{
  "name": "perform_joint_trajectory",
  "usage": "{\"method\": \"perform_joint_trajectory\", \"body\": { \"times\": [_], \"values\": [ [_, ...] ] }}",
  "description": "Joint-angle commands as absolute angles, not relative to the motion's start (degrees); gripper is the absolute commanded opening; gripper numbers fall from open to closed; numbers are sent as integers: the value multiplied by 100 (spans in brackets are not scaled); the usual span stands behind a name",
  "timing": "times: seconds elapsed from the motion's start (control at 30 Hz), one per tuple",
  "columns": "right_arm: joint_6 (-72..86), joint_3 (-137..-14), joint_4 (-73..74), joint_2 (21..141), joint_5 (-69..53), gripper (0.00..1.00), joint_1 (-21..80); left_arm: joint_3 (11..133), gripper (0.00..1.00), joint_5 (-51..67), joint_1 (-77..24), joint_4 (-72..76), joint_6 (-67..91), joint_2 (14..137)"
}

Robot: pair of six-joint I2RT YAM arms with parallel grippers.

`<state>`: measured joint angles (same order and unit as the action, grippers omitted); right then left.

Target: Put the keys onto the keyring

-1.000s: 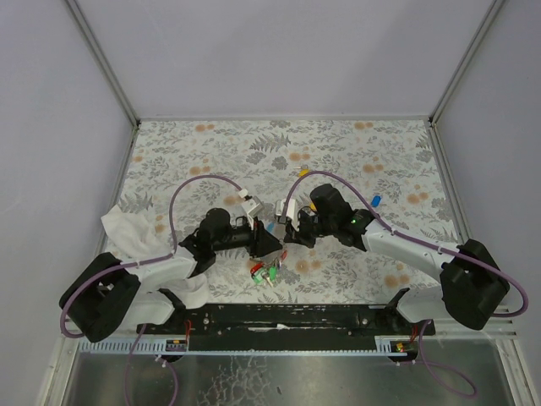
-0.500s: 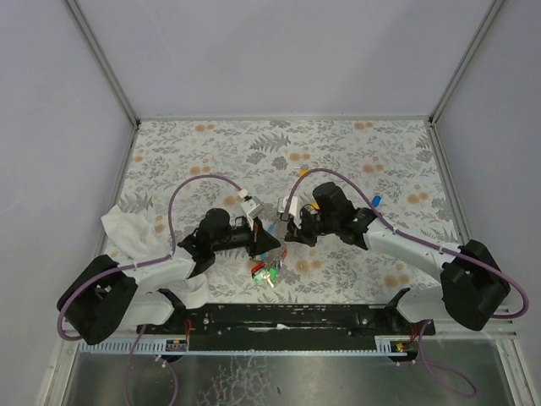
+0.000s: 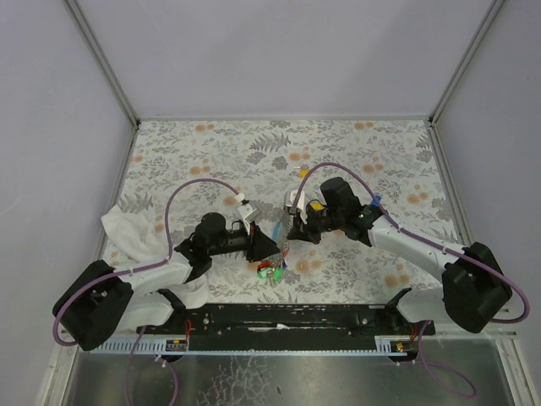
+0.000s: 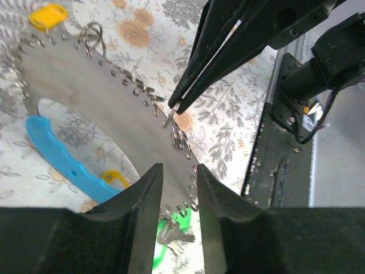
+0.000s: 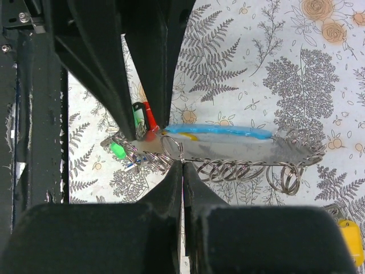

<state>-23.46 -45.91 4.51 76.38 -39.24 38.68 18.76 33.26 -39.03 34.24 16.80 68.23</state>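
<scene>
The keyring (image 5: 228, 149) is a grey strap with a light-blue section (image 4: 51, 149) and several small metal rings (image 5: 245, 169) along its edge. It hangs just above the table between my grippers. My right gripper (image 5: 182, 164) is shut on one ring (image 5: 171, 147); its tips also show in the left wrist view (image 4: 173, 105). My left gripper (image 4: 177, 171) has its jaws a little apart at the strap's other end. Red (image 5: 150, 123) and green (image 5: 118, 150) keys lie beneath it, the same cluster of keys (image 3: 270, 271) seen from the top.
One yellow key (image 4: 48, 14) lies on the floral table beyond the strap, and a blue key (image 3: 376, 200) lies further right. A crumpled white cloth (image 3: 127, 233) sits at the left edge. The black base rail (image 3: 287, 317) runs along the near edge.
My right gripper has barely moved with the ring. My left gripper has stayed nearly in place, over the key cluster.
</scene>
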Motion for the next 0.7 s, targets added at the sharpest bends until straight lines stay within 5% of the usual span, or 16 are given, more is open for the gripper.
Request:
{"method": "perform_joint_trajectory", "body": {
  "times": [0.0,0.43,0.67],
  "values": [
    [-2510,-4847,281,7528,-4249,0,3797,1784,34,3621,-3938,3770,1685,6626],
    [-2767,-5011,331,7600,-4223,0,3797,1801,36,2166,-3530,3577,2001,5990],
    [-2742,-5000,226,7598,-4274,0,3797,2086,36,2447,-3529,3485,2129,6626]
  ]
}}
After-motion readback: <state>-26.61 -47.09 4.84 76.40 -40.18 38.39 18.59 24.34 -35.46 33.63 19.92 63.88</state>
